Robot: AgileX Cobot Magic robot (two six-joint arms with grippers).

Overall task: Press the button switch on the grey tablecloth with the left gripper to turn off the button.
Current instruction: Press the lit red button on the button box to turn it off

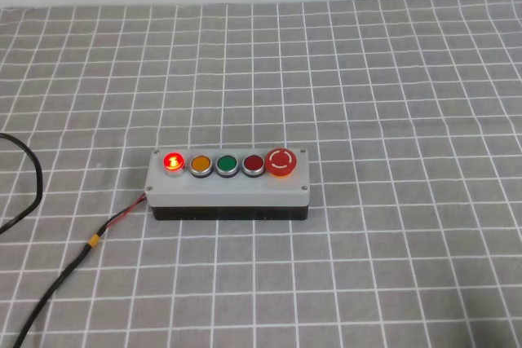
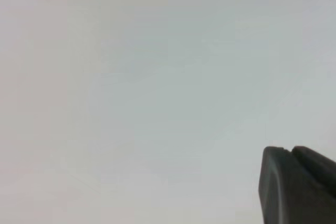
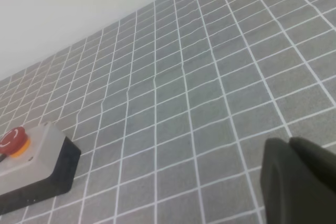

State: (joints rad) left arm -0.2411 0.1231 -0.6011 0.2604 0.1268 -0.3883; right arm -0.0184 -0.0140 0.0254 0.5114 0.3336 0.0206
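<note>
Left gripper: one dark finger in the left wrist view's corner against blank wall; whether its fingers are apart or together, cannot tell. Right gripper: same doubt.

Button switch sits mid grey tablecloth on the worktop, well beyond the fingers. Button glows at the row's left end.

Advice: bring fingers over it, descend vertically, press squarely, clear of the amber button.

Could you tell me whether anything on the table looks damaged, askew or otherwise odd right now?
Nothing stands out. The control box sits flat and nearly square to the grid on the tablecloth, its far-left red button glowing, its wires trailing off to the left. No damage or spill shows.
</note>
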